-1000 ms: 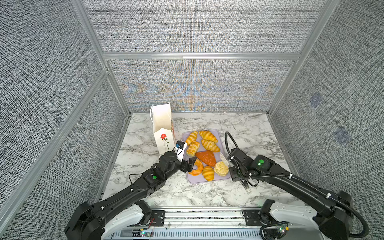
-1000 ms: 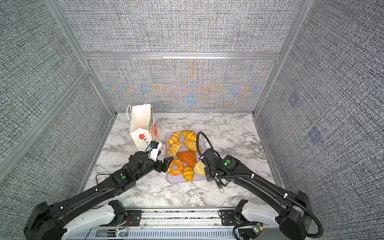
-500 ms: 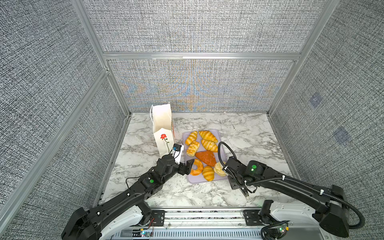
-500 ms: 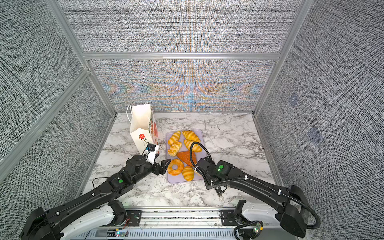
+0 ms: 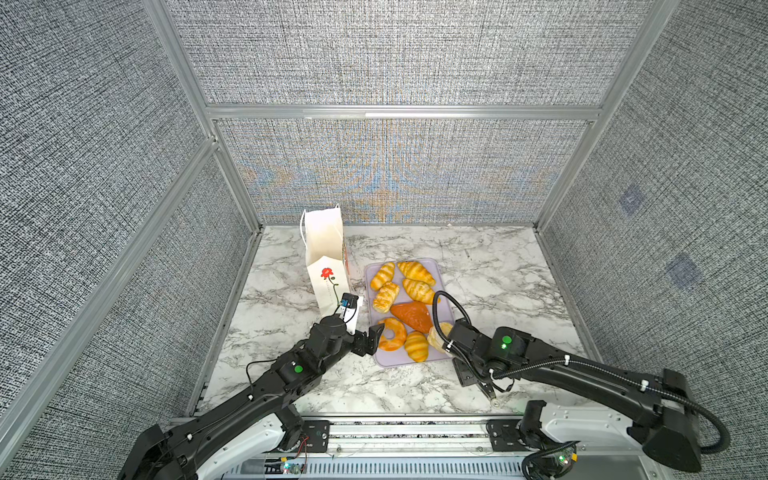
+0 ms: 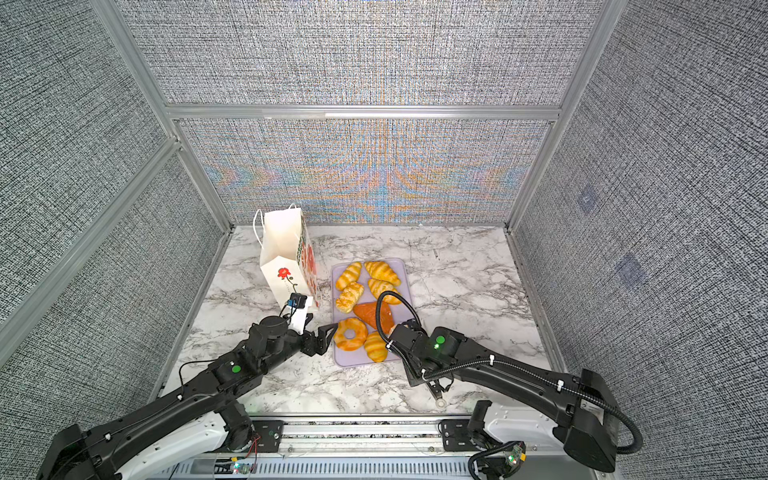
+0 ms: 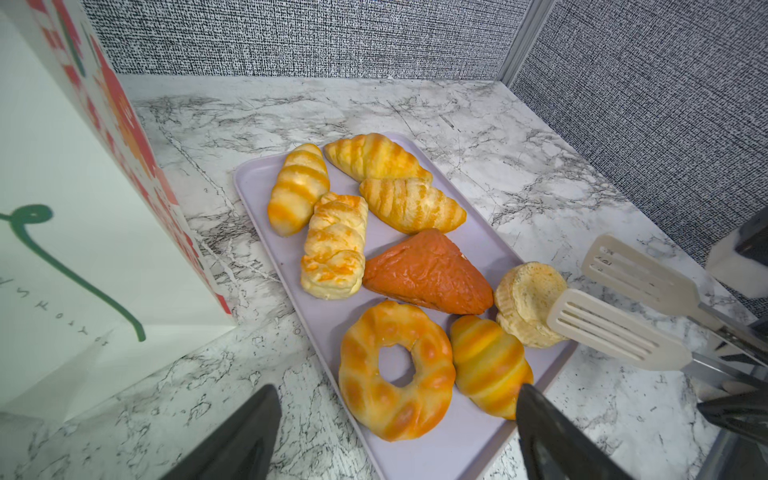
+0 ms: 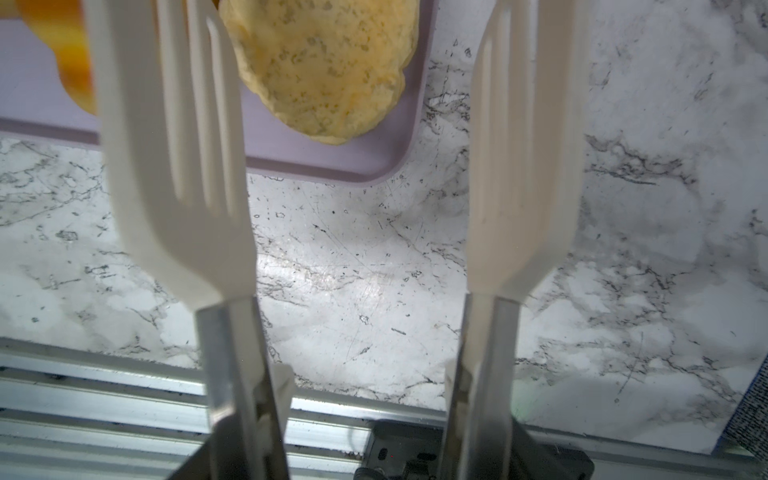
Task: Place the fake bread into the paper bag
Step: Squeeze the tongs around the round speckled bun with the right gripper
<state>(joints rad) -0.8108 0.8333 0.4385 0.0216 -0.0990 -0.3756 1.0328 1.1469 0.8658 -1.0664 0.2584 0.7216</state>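
Tabletop (image 5: 498, 270) notes. Paper bag (image 5: 324, 249) upright, left of middle. Tray (image 5: 388, 358) just right of bag (gap between, not touching), reaching toward front edge. Fake bread (image 5: 415, 271) on tray: four rolls across far half, triangular piece (image 5: 409, 316) mid-tray, ring doughnut (image 7: 361, 361) at near-left corner, one roll (image 5: 416, 345) right of it, round bun (image 7: 528, 299) at near-right corner. Tongs (image 7: 615, 332) blades either side of bun.
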